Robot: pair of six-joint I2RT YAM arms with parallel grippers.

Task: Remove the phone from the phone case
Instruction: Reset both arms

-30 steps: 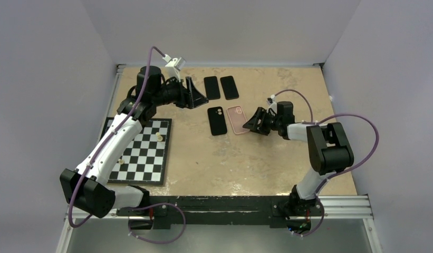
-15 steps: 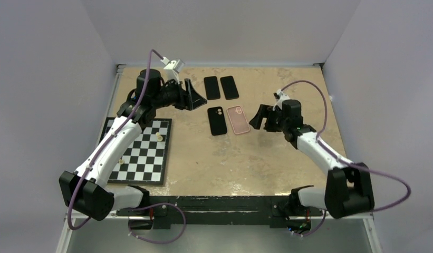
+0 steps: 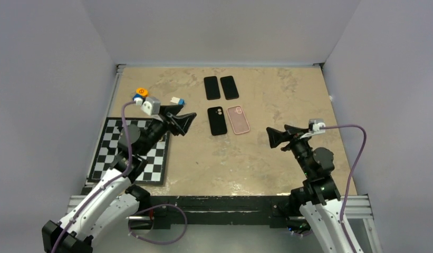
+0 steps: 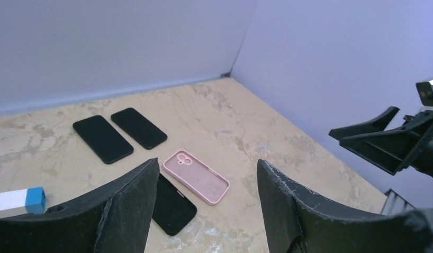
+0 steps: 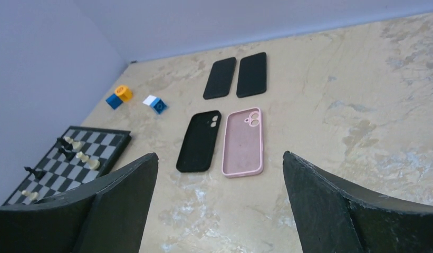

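A pink phone case (image 3: 238,119) lies open side up and empty in the middle of the table, next to a black case (image 3: 217,120). Two black phones (image 3: 211,87) (image 3: 229,87) lie flat side by side behind them. My left gripper (image 3: 183,118) is open and empty, raised left of the cases. My right gripper (image 3: 270,137) is open and empty, raised to their near right. The left wrist view shows the pink case (image 4: 195,176) and black case (image 4: 172,205) beyond its fingers. The right wrist view shows the pink case (image 5: 244,141), black case (image 5: 199,140) and phones (image 5: 220,78).
A chessboard (image 3: 135,153) with a few pieces lies at the left, under my left arm. An orange-and-blue block (image 3: 140,93) and a white-and-blue block (image 3: 177,100) sit at the back left. Grey walls enclose the table.
The right arm has risen and moved right, away from the cases, with both grippers raised and open. The blocks at the back left, hidden behind the left arm before, now show.
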